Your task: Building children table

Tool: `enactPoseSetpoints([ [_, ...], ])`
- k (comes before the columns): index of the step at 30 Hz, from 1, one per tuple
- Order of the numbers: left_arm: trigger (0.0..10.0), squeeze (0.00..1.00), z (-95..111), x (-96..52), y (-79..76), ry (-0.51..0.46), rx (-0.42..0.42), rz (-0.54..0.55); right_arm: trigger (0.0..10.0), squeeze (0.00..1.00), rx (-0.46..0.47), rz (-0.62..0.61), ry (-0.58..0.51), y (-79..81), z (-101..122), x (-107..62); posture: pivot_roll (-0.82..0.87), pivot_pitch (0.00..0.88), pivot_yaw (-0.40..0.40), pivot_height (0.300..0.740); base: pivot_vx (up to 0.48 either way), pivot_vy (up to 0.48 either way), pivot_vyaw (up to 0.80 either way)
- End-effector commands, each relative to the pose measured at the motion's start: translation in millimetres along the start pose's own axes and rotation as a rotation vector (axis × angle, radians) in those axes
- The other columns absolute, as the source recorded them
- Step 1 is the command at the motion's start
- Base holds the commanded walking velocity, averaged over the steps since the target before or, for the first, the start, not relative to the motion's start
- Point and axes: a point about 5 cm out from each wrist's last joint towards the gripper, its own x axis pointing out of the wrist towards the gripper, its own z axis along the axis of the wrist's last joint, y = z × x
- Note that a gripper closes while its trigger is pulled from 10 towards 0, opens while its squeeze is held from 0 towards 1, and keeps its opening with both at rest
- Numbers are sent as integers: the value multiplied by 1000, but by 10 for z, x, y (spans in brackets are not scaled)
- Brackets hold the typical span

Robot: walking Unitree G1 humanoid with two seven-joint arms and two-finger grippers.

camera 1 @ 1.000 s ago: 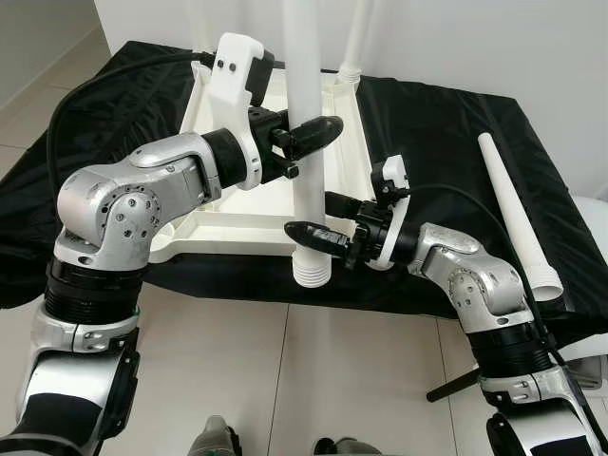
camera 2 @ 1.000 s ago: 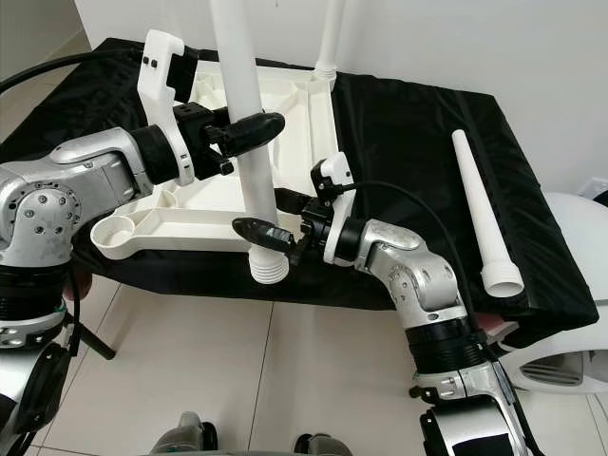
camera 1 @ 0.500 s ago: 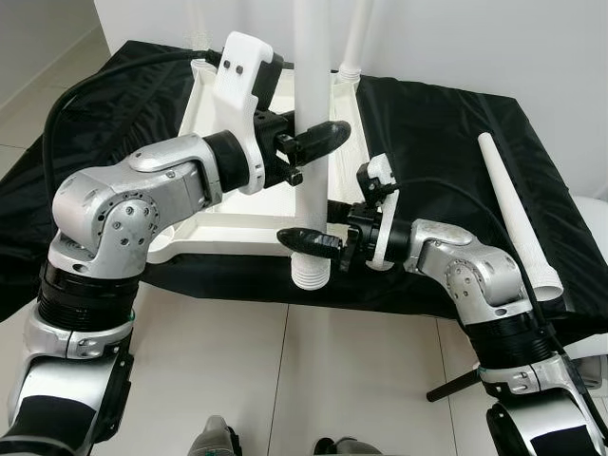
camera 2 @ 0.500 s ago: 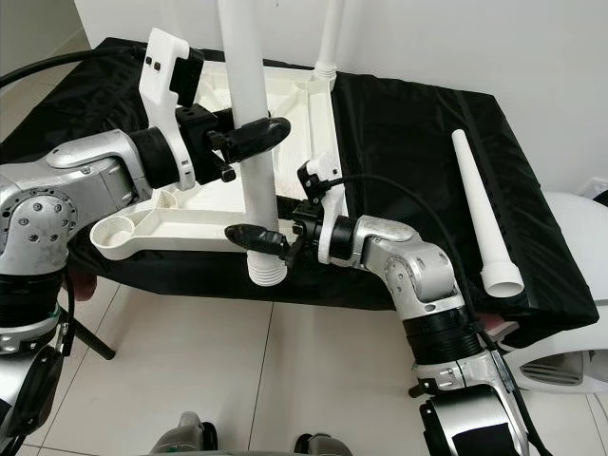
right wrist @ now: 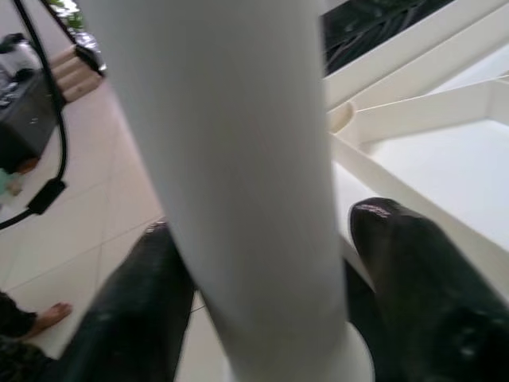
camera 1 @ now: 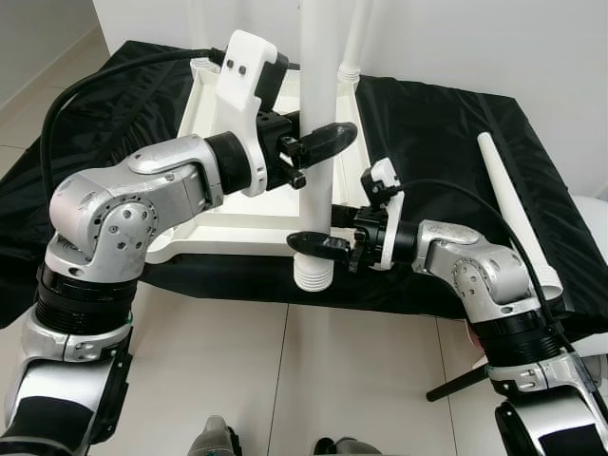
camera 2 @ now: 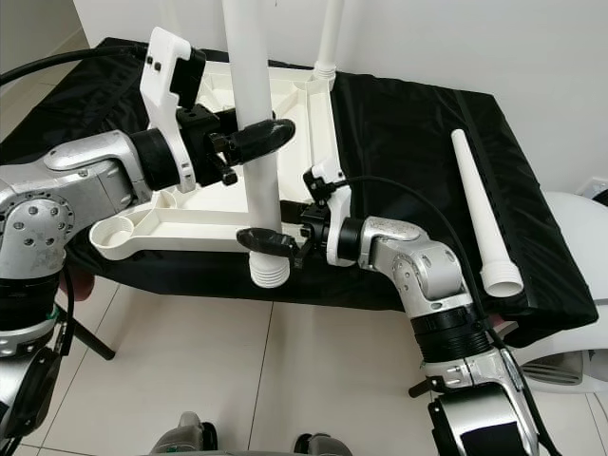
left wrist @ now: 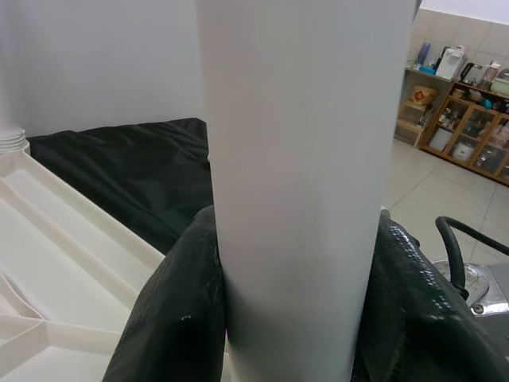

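A long white table leg point(camera 1: 316, 76) stands nearly upright at the front edge of the upturned white table top point(camera 1: 237, 204). Its threaded end point(camera 1: 313, 275) hangs just past that edge. My left gripper point(camera 1: 328, 142) is shut on the leg at mid height, and in the left wrist view both black fingers point(left wrist: 171, 318) press its sides. My right gripper point(camera 1: 321, 230) is open around the leg just above the thread, with one finger in front and one behind. Another leg point(camera 1: 353, 38) stands fitted in the table top's far corner.
The table top lies on a black cloth point(camera 1: 437, 123) over a low surface against a white wall. A loose white leg point(camera 1: 513, 209) lies on the cloth at the right. Tiled floor point(camera 1: 285, 380) lies in front, with a black stand foot point(camera 1: 451, 385) at the lower right.
The held leg's top has swung to the right, so it stands straighter. My right gripper moved only slightly, staying around the leg's lower end.
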Motion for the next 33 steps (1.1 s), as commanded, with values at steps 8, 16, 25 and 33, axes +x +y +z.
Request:
enactPoseSetpoints([
  [8,10000,0,93,-12,-224,-27,42,-236,0,0,22,-11,24,-39,-30,20,23,88,-54,740,0,0,0],
  [16,10000,0,108,-24,-221,-37,31,-234,0,0,18,-17,8,-45,-20,34,24,94,-50,740,0,0,0],
  [25,10000,1000,189,-51,-137,-89,-43,-220,10000,0,24,-72,-32,-102,16,27,26,104,-41,740,0,0,0],
  [33,10000,1000,260,-24,-65,-124,-46,-164,10000,0,35,-131,-75,-179,56,-9,24,106,-38,740,0,0,0],
])
